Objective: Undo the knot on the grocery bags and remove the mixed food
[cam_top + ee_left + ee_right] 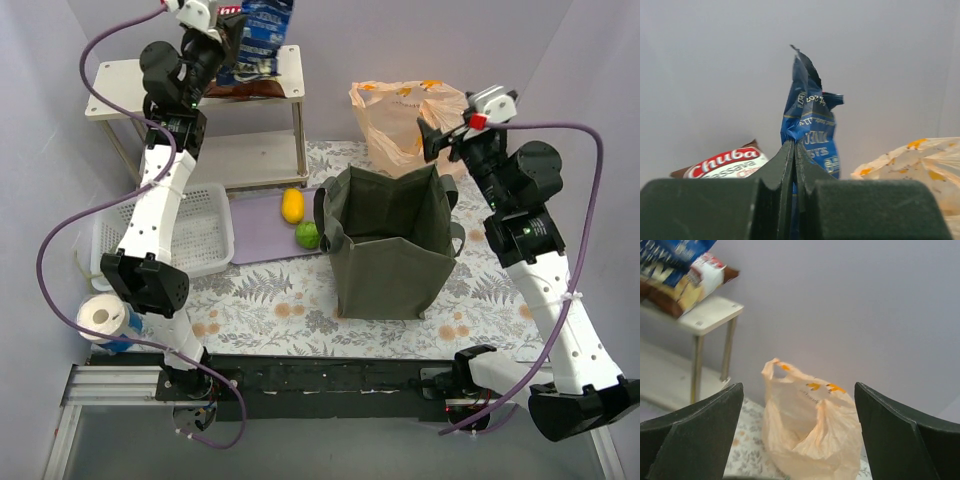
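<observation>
The peach-orange grocery bag [405, 118] stands at the back right with its mouth open and its handles loose; the knot is out of view. My right gripper [438, 135] hangs open just in front of it, and the bag [810, 432] shows between and beyond the spread fingers, untouched. My left gripper [232, 35] is raised over the shelf's top, shut on the dark-blue snack bag [810, 125], which hangs above the Chuba chips bag [250, 88]. A yellow fruit [291, 205] and a green fruit [307, 234] lie on the lavender tray [258, 235].
A white two-tier shelf [115, 85] stands at the back left. An open olive-green tote [390, 240] fills the middle, between the tray and the right arm. A white basket [205, 235] sits left of the tray, and a paper roll [100, 315] at the near left.
</observation>
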`<action>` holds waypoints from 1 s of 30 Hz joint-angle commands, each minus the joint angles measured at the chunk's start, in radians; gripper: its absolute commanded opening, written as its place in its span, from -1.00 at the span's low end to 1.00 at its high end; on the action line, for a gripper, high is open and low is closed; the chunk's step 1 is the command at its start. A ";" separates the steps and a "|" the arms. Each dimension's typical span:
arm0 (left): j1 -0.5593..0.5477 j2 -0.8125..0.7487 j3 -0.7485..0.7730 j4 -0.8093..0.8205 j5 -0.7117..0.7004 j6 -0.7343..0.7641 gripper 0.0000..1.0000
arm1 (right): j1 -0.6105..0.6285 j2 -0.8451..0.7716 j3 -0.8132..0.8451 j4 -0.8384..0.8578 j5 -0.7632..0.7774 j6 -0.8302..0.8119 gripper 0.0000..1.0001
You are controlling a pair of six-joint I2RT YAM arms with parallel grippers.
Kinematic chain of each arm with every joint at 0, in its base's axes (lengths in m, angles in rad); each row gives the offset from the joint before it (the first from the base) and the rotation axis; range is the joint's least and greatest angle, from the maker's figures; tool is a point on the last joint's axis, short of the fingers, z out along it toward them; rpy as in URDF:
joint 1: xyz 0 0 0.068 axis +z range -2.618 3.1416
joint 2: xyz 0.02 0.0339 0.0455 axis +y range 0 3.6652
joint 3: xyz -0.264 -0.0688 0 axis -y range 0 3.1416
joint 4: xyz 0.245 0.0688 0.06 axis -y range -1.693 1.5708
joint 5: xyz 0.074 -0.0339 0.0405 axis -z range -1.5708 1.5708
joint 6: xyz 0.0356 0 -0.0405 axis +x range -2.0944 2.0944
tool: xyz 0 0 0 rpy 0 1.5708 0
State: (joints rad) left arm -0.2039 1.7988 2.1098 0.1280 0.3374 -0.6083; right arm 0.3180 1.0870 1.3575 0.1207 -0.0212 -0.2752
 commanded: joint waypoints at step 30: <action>0.521 -0.013 -0.022 0.013 0.287 -0.245 -1.00 | 0.003 -0.001 -0.098 -0.154 -0.261 -0.094 0.97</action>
State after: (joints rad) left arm 0.3077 1.8362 2.1242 0.1390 0.5709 -0.8398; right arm 0.3210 1.0840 1.2320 -0.0185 -0.2722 -0.3645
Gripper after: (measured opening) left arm 0.010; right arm 0.984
